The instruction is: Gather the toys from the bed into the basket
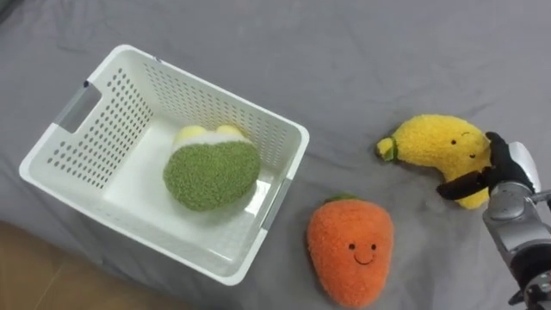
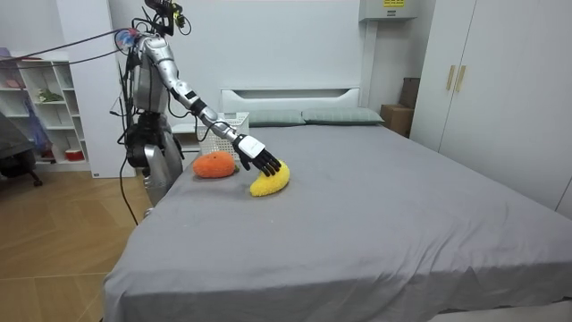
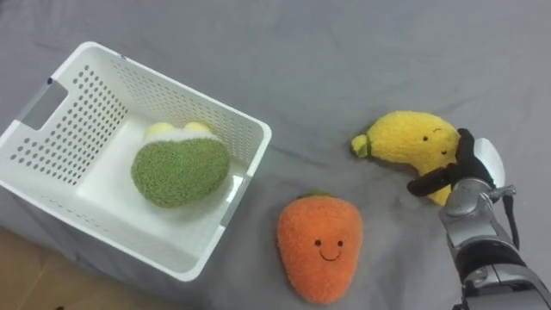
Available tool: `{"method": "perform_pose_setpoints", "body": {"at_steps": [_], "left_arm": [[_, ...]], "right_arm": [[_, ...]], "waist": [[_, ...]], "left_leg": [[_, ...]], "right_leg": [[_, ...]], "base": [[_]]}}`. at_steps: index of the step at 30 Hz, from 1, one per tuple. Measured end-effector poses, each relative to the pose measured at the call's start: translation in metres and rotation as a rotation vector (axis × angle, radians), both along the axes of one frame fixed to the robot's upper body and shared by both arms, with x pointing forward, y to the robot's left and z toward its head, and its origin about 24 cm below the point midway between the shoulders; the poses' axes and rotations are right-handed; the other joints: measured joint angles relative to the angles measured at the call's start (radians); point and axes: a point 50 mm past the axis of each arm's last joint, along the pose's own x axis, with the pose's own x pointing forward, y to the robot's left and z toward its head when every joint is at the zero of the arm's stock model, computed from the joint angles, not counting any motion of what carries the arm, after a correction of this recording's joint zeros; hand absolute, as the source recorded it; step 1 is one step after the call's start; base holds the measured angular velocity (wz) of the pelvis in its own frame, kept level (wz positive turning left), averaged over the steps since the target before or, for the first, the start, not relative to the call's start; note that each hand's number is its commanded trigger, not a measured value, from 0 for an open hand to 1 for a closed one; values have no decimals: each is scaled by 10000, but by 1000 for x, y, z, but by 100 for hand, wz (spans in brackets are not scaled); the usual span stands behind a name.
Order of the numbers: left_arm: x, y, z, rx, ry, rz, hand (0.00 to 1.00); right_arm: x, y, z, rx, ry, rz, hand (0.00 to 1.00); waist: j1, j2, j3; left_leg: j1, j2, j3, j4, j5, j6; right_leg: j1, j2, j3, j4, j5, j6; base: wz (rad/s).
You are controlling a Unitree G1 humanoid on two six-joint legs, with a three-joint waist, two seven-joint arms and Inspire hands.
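A yellow banana plush (image 1: 435, 142) lies on the grey bed (image 1: 387, 52) at the right. My right hand (image 1: 512, 168) sits on its right end, thumb across the front and fingers behind it, still open. An orange carrot plush (image 1: 351, 250) with a smiling face lies nearer me, left of the hand. A white perforated basket (image 1: 215, 82) stands on the bed at the left and holds a green and yellow plush (image 1: 211, 172). In the room view I stand at the bedside with my right arm stretched out to the banana (image 2: 271, 182).
The basket sits close to the bed's near edge, with wooden floor (image 1: 34, 267) showing below it. Pillows and a headboard (image 2: 295, 94) are at the bed's far end, a shelf unit (image 2: 45, 107) stands behind me, and a wardrobe (image 2: 500, 80) is beyond the bed.
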Motion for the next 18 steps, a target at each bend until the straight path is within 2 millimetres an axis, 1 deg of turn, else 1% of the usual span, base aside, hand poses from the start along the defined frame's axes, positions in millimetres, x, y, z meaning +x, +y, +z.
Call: {"method": "perform_pose_setpoints", "body": {"at_steps": [3,6,10,13,16,17,18], "left_arm": [[3,0,0,-3,-51,-39,0],[10,-1,2,-8,-221,-104,0],[14,-2,1,-12,-184,-221,0],[17,-5,1,-41,-268,-518,0],[16,-8,0,-90,-202,-663,0],[16,-8,0,-100,-183,-706,0],[17,-8,0,-98,-184,-707,0]], "right_arm": [[-1,-2,0,-77,43,-49,0],[-4,-7,-1,-329,187,-183,0],[-5,-8,-2,-538,228,-142,0],[-6,-12,1,-718,83,-369,0],[-2,-12,6,-829,-172,-543,0],[1,-12,10,-915,-360,-608,0],[5,-12,14,-1008,-581,-666,0]], "waist": [[60,23,21],[137,50,40],[131,98,71],[141,147,100],[135,263,175],[137,325,155],[138,392,158]], "left_leg": [[-92,-1,-40,28,2,-2],[-124,-12,-115,27,2,-2],[-197,-31,-226,28,3,-3],[-358,-47,-321,32,23,-12],[-451,-59,-372,85,25,-12],[-526,-60,-380,107,25,-12],[-610,-60,-395,130,26,-13]], "right_leg": [[-69,-2,-73,-3,2,-3],[-68,3,-139,-12,2,-4],[-102,-1,-217,-22,2,-3],[-232,-4,-232,-6,2,-3],[-278,-9,-301,-9,2,-3],[-344,-15,-325,-2,2,-3],[-416,-17,-371,-2,2,-3]], "base": [[4],[8],[6],[10],[6],[4],[5]]}}
